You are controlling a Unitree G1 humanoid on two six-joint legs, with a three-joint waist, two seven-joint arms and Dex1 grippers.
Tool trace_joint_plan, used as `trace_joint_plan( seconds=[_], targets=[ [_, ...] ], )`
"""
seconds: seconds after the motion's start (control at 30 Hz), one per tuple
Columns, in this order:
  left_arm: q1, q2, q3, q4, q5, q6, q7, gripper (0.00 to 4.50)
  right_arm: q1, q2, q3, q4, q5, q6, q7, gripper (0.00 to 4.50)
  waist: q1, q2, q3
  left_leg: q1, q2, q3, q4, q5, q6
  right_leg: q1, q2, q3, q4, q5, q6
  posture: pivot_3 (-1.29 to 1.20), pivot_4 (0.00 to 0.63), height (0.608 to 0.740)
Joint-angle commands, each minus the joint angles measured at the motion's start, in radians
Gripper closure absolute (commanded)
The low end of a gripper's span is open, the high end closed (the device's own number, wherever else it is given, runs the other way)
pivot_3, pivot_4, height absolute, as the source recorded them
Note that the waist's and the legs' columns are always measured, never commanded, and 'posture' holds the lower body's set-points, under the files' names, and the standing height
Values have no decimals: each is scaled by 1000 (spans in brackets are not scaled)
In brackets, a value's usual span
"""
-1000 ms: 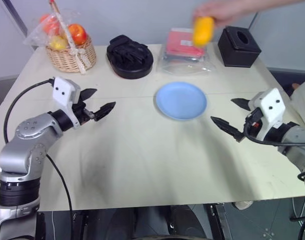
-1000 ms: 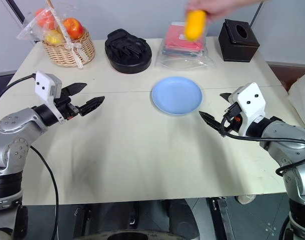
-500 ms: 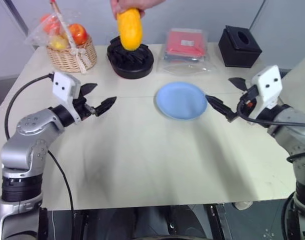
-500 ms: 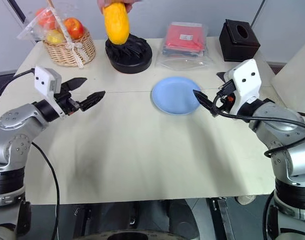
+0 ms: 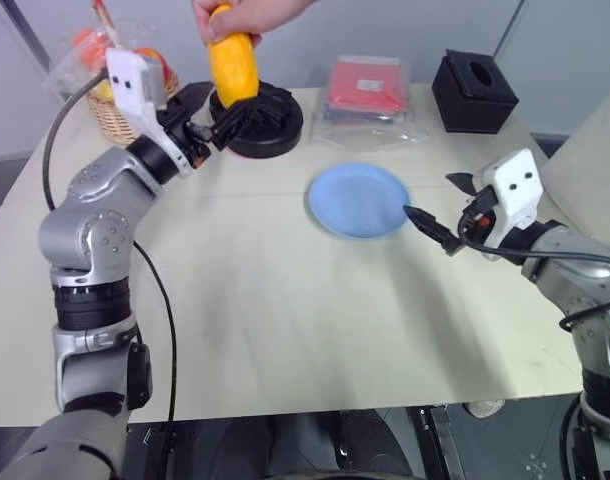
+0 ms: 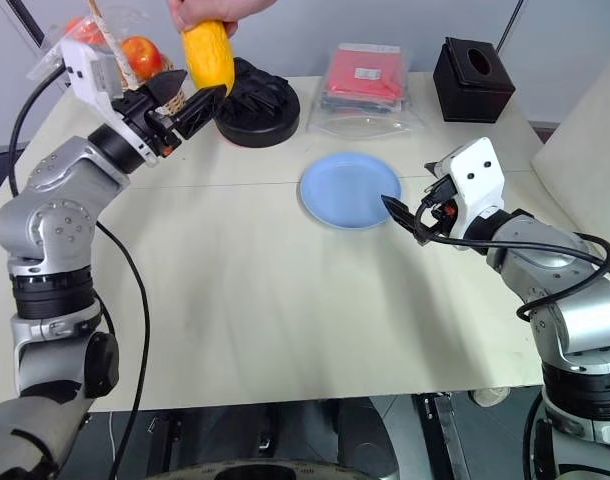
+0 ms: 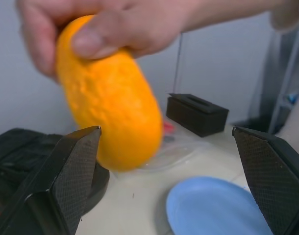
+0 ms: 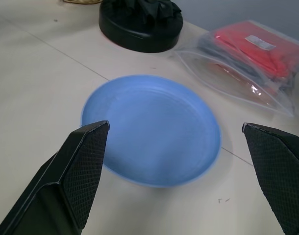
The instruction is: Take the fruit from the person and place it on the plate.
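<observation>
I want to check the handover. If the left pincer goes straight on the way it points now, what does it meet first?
Most likely the oblong yellow-orange fruit in the person's hand. The open left pincer points at it, with one finger beside its lower end; the depth is unclear.

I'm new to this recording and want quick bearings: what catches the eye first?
A person's hand dangles an oblong yellow-orange fruit above the table's far left, with the left gripper raised beside it, jaws open. Mid-table lies a round light blue plate, the open right gripper at its edge.
</observation>
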Motion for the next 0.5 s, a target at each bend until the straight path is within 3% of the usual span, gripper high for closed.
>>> trace_joint_plan(
  seconds=[0.03,0.5],
  targets=[
    [-41,-22,38,7,-15,-14,37,0,-7,-5,-29,-37,-3,-16,-2,59,2,0,0,0,0,0,0,0,0,0,0,0,0,0,0,0,150,740],
    [-102,-93,-5,180,80,-107,66,0,8,-11,-44,-60,-5,-6,-16,59,3,0,0,0,0,0,0,1,-2,0,0,0,0,0,0,0,150,740]
  ],
)
